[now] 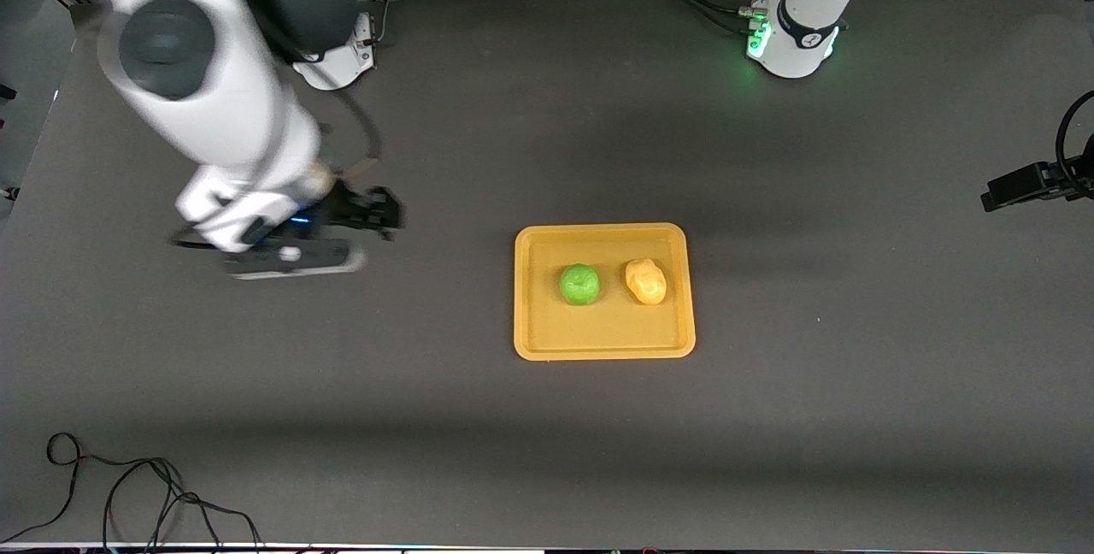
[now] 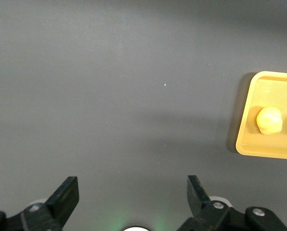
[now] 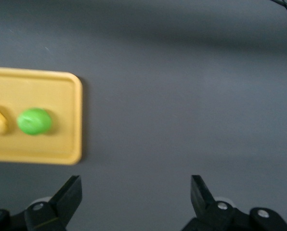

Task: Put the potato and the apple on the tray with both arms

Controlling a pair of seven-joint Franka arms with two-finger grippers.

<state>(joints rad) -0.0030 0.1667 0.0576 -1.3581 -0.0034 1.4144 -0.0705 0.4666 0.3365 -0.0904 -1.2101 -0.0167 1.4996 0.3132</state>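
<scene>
The apple point(image 1: 579, 285) and potato point(image 1: 646, 281) both lie side by side in the tray point(image 1: 603, 351), so the placing looks done, with the right pincer point(image 3: 132, 195) and left pincer point(image 2: 132, 195) both wide, empty, over bare worktop point(image 1: 855, 383).

- front cam sits high, looking down over the whole table point(image 1: 769, 417)
- both wrist cams look down from well up, each catching the tray point(image 2: 244, 120) edge
</scene>
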